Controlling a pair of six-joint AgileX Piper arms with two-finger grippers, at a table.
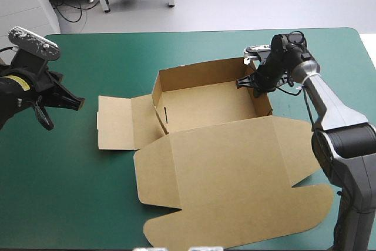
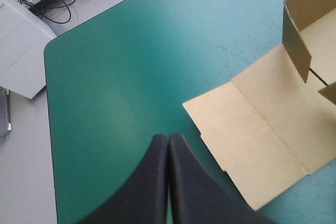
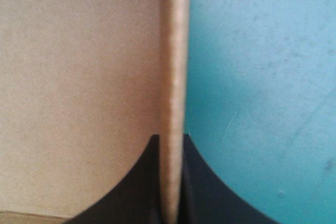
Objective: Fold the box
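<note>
The brown box (image 1: 205,107) is sitting near the middle of the teal-green cover (image 1: 70,192), a little toward the far edge, as an open tray. Its far, left and right walls are standing up, plain brown board on every face showing. The lid (image 1: 235,168) is lying flat on the cover, spreading from the tray toward the near edge, with rounded flaps at its near corners. A side flap (image 1: 114,123) is lying flat out to the left of the tray, creased across (the left wrist view is showing it too (image 2: 262,140), with the left wall standing upright beyond it). A thin dark slit is showing in the left wall. The right gripper (image 1: 251,80) is reaching down at the tray's far right corner and pinching the right wall (image 3: 173,77): in its own view the black fingers (image 3: 169,140) are standing all but together with the board's edge running up between them, brown on one side, teal-green on the other. The left gripper (image 1: 76,102) is hanging over bare cover left of the box, well apart from the side flap, its fingers pressed together into one point (image 2: 168,137) and gripping nothing. A yellow label (image 1: 20,82) is showing on the left arm, its print too small to read.
</note>
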